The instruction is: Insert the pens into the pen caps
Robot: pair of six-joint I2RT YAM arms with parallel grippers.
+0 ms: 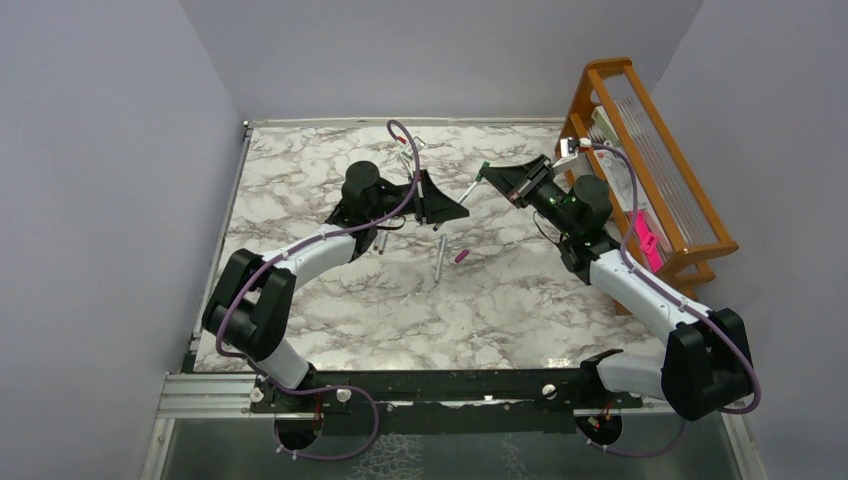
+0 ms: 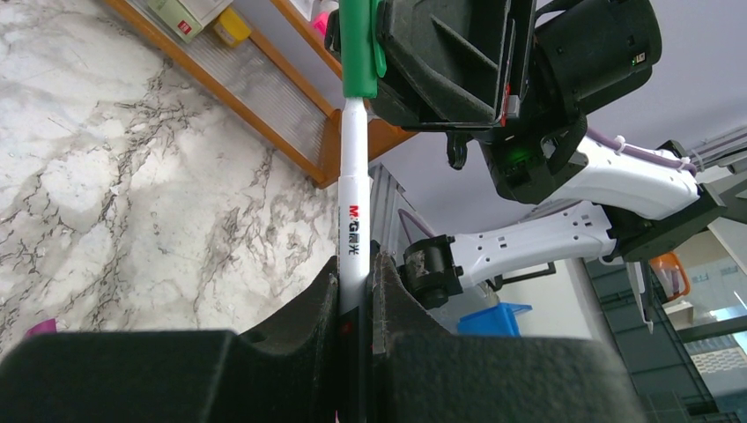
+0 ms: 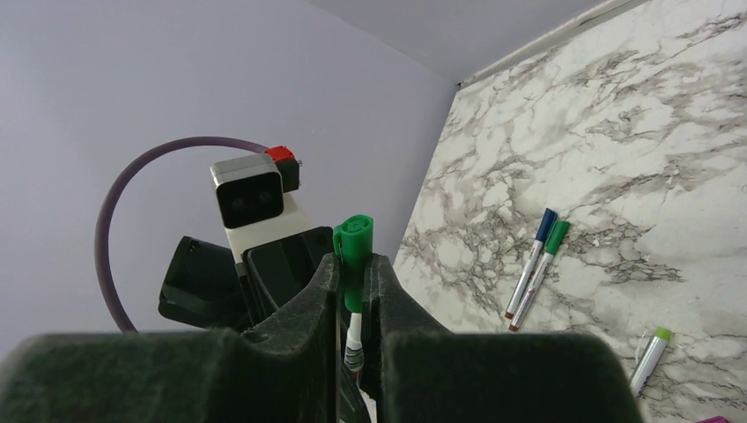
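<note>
Shot from above first: can see the left tool (image 1: 455,203) and right tool (image 1: 495,175) meeting around mid-frame, both up off the marble surface (image 1: 330,300), with one pen (image 1: 472,187) bridging them. Got the left tool clamped on the lower end and the right tool clamped on the green cap (image 1: 483,169) at the upper end. Also spotting a loose pen (image 1: 439,262) just below centre, with a magenta cap (image 1: 462,256) just beside it, not touching. More pens (image 1: 380,240) tucked by the left arm, plus a wooden rack (image 1: 650,170) along the right edge.

Left wrist next: looking straight up the white barrel, pinched tight between the dark fingers (image 2: 299,317) at bottom centre. Up top, barrel running into the green cap, itself squeezed in the other tool. Can't tell how deep it sits.

Right wrist last: green cap poking up between the fingers at bottom centre, with a bit of pen showing below it in the gap. Over on the right, two capped pens (image 3: 533,273) side by side on the surface, and a lime-ended pen (image 3: 650,352) at lower right.
</note>
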